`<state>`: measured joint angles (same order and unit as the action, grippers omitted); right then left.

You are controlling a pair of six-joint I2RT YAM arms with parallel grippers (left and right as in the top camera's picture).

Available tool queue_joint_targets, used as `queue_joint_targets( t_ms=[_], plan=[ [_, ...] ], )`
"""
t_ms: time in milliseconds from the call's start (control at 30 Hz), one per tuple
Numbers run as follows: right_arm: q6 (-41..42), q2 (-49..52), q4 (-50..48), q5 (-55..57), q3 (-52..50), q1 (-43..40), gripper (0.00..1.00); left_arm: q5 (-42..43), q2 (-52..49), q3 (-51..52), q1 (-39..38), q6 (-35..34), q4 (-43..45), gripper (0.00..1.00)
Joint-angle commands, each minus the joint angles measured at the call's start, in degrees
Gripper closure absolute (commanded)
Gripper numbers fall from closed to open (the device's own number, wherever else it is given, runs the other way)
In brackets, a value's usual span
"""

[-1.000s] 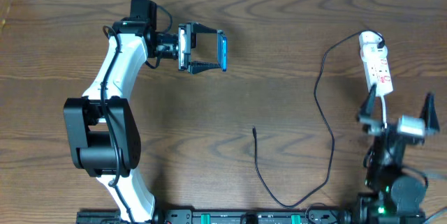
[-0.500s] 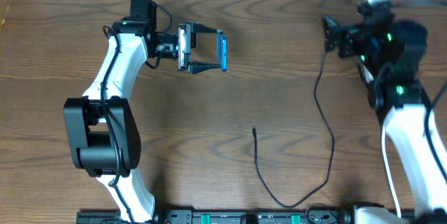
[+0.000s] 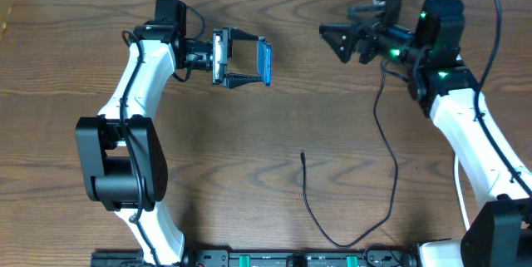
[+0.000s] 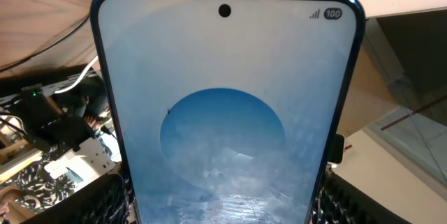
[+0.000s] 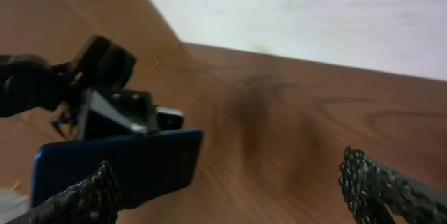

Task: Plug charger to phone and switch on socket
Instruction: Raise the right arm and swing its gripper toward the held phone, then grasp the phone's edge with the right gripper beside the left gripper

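Blue-screened, black-edged slim smartphone (image 3: 265, 57) is clenched on edge in your left fingers (image 3: 243, 36), upper left of centre in the overhead view. Your right fingers (image 3: 334, 34) hang spread and empty, upper right. The long thin black charger cable (image 3: 396, 175) lies on the wooden desk (image 3: 208, 175), lower centre.

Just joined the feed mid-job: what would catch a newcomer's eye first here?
The bright blue phone, clamped in the left gripper at upper left, fills the left wrist view. The right gripper, open and empty, hangs at top centre-right, pointing toward the phone. Below, the black charger cable snakes across the table, its tip lying free near the centre.
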<state>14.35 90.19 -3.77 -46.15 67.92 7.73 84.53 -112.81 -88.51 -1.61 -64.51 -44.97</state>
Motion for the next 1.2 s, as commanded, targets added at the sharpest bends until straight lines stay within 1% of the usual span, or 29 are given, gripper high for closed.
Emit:
queue_joint_targets(
  t_ms=[0, 67, 133, 233, 267, 300, 467, 633, 700, 833, 900, 933, 1000, 1067, 1167],
  plan=[
    [1.51, 0.15, -0.17, -1.11, 1.51, 0.22, 0.01, 1.75, 1.29, -0.26, 0.28, 0.11, -0.11, 0.92],
    [1.51, 0.15, -2.01, -0.98, 1.51, 0.37, 0.01, 1.75, 1.29, -0.26, 0.28, 0.11, -0.11, 0.93],
    [2.03, 0.15, -1.40, 0.70, 1.51, 0.48, 0.01, 1.73, 1.29, -0.26, 0.28, 0.11, -0.11, 0.93],
    [11.02, 0.24, 3.67, 9.42, 1.51, 0.48, 0.01, 0.44, 1.29, -0.26, 0.28, -0.59, -0.11, 0.93],
    [13.81, 0.59, 6.43, 12.24, 1.51, 0.48, 0.01, -2.14, 1.29, -0.26, 0.28, -2.05, -0.11, 0.93],
    [14.45, 0.94, 7.23, 12.46, 1.51, 0.48, 0.01, -3.30, 1.29, -0.26, 0.28, -2.54, -0.11, 0.92],
    [18.12, 3.28, 8.09, 12.66, 1.51, 0.46, 0.01, -11.06, 1.29, -0.26, 0.28, -4.90, -0.09, 0.93],
    [25.90, 6.58, 8.90, 11.63, 1.51, 0.48, 0.01, -25.09, 1.29, -0.26, 0.28, -7.80, -0.07, 0.93],
    [27.85, 8.22, 8.48, 8.72, 1.51, 0.46, 0.01, -30.14, 1.29, -0.26, 0.28, -8.26, 0.81, 0.92],
    [27.82, 12.37, 4.68, -1.18, 1.51, 0.46, 0.01, -37.73, 1.29, -0.26, 0.26, -9.86, 1.60, 0.93],
    [27.80, 14.38, 1.97, -5.73, 1.51, 0.46, 0.01, -40.72, 1.29, -0.26, 0.24, -10.99, 1.64, 0.93],
    [27.74, 15.96, -1.07, -9.62, 1.51, 0.46, 0.01, -42.23, 1.29, -0.26, 0.22, -11.61, 1.62, 0.93],
    [27.78, 18.29, -6.82, -15.50, 1.51, 0.48, 0.01, -44.17, 1.29, -0.26, 0.11, -12.92, 1.62, 0.93],
    [27.85, 20.31, -11.04, -19.10, 1.51, 0.52, 0.01, -45.00, 1.29, -0.26, 0.00, -14.47, 1.64, 0.93],
    [28.52, 22.60, -12.81, -21.59, 1.51, 0.55, 0.01, -46.51, 1.29, -0.26, -0.57, -15.93, 1.86, 0.93]
  ],
)
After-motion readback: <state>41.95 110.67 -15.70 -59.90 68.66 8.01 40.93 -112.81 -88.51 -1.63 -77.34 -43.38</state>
